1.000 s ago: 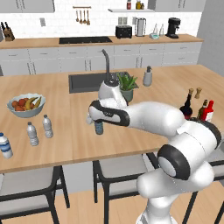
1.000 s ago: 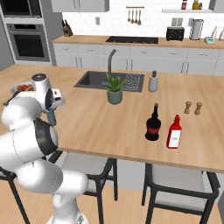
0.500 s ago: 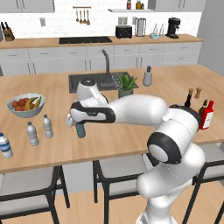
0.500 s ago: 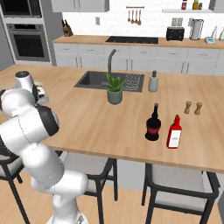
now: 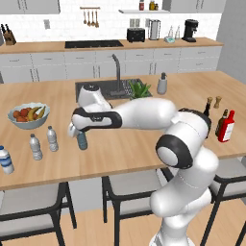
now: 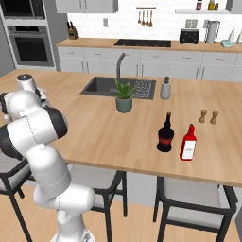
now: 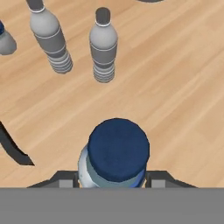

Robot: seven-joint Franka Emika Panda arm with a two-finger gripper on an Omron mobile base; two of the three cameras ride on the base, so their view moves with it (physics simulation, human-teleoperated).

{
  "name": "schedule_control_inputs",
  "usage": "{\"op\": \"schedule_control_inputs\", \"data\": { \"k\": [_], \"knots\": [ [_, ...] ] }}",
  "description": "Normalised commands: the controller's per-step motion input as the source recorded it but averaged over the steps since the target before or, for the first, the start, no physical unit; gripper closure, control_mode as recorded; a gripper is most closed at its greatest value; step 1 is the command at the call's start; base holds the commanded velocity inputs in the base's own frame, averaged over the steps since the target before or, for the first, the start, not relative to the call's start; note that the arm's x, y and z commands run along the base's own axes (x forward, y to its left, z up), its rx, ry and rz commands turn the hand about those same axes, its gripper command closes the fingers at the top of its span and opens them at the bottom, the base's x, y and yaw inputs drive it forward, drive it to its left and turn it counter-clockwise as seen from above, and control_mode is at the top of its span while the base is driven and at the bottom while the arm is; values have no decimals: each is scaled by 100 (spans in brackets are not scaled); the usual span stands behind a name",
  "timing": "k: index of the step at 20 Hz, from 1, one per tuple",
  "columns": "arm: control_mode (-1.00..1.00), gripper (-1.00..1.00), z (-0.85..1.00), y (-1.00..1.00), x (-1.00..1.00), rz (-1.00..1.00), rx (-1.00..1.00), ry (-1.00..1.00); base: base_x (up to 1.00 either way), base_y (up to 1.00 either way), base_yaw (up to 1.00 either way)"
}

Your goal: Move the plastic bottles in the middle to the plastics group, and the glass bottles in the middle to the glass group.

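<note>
No lettering, brand, number or sign can be read anywhere. The black bottle (image 6: 165, 133) wears a red label and the red bottle (image 6: 188, 143) a pale one, both on the right of the island counter (image 6: 108, 130), but each is a blank patch of colour at this size. The stout bottle (image 5: 5, 160) at the near left edge carries a blue band with no legible print. The slim water bottles (image 7: 103, 46) show plain ribbed sides.
</note>
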Motion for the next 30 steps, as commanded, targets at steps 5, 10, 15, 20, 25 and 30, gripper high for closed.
{"op": "schedule_control_inputs", "data": {
  "k": [5, 10, 15, 20, 25, 30],
  "knots": [
    [-100, 100, -30, 9, 25, 16, 11, 0, 0, 0, 0],
    [-100, 100, -20, 25, 35, 10, 0, 0, 0, 0, 0],
    [-100, 100, 0, 36, 34, 3, 0, 5, 0, 0, 0],
    [-100, 100, -6, 23, 10, 1, 0, 0, 0, 0, 0],
    [-100, 100, -21, 8, 1, 2, 4, -2, 0, 0, 0],
    [-100, 100, -23, 0, 11, 0, 9, -5, 0, 0, 0]
  ]
}}
